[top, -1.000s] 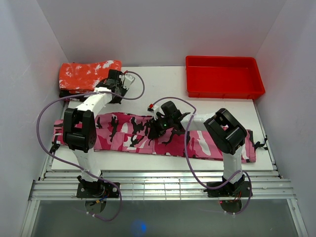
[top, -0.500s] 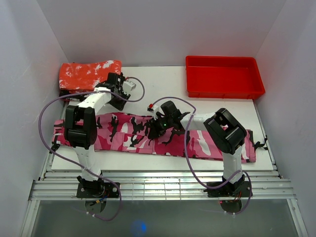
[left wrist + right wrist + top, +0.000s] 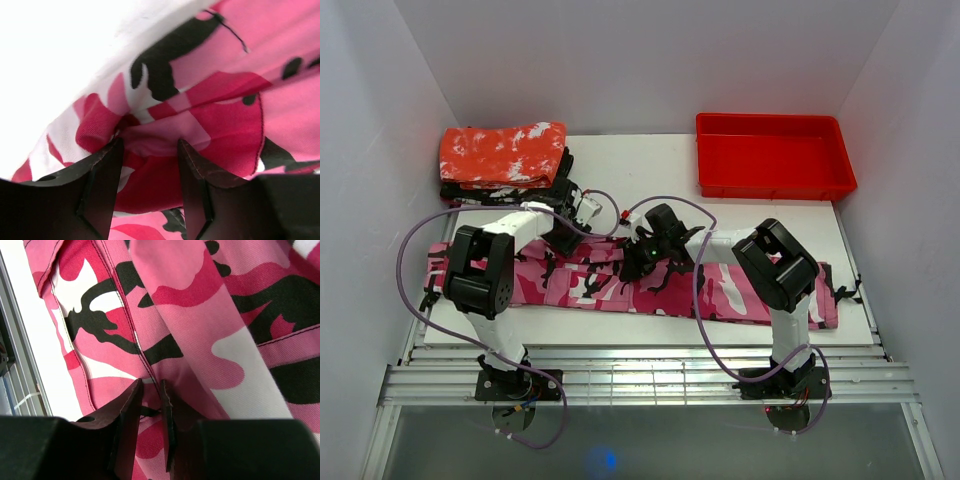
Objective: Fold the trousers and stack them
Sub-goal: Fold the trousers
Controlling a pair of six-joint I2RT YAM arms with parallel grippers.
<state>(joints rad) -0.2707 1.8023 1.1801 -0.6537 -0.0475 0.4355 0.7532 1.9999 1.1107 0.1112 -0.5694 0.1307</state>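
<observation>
The pink camouflage trousers (image 3: 720,290) lie stretched left to right across the white table (image 3: 640,175). My left gripper (image 3: 565,237) hovers at their far edge, left of centre. In the left wrist view it (image 3: 150,145) stands open, and a bunched fold of the trousers (image 3: 225,120) lies just beyond its fingertips. My right gripper (image 3: 638,258) is low over the middle of the trousers. In the right wrist view it (image 3: 151,385) is shut on a narrow ridge of the trousers (image 3: 210,315) along a seam.
A red tray (image 3: 775,155) stands at the back right. At the back left, a folded red cloth with white speckles (image 3: 502,152) tops a dark stack. A metal rail (image 3: 650,385) runs along the near edge, between the arm bases.
My left gripper has come away from the red stack toward me, down to the trousers' far edge, and has opened. The right gripper has kept its place and its grip.
</observation>
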